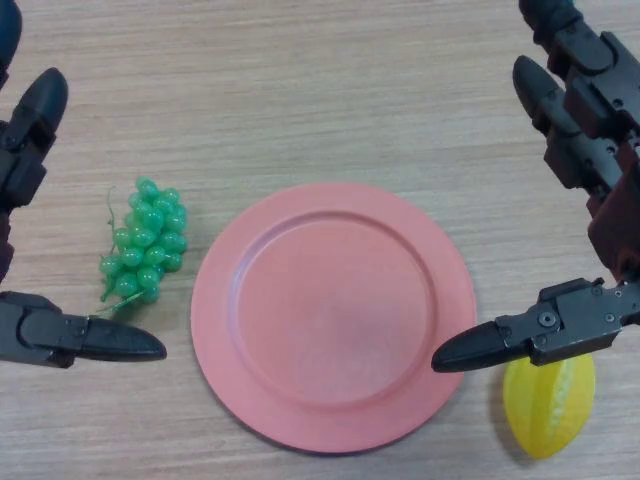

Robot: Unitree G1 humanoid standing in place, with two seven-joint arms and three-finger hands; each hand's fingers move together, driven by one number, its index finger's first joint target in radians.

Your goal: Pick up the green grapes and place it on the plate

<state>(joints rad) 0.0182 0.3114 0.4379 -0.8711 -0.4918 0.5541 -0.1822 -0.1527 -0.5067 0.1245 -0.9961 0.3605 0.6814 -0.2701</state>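
Fingers spread wide and empty on both hands: the left hand point(30, 170) is held well above the table, to the left of the grapes point(145, 240), while the right hand point(590, 200) hangs open beside the plate point(240, 370), its thumb above a yellow fruit point(550, 410). Grapes lie on the table point(300, 90), just left of the bare plate. The pick-up seems not yet begun; next the left hand must come down to the bunch.

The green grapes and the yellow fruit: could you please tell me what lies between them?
In the head view, the pink plate lies between the green grapes and the yellow fruit.
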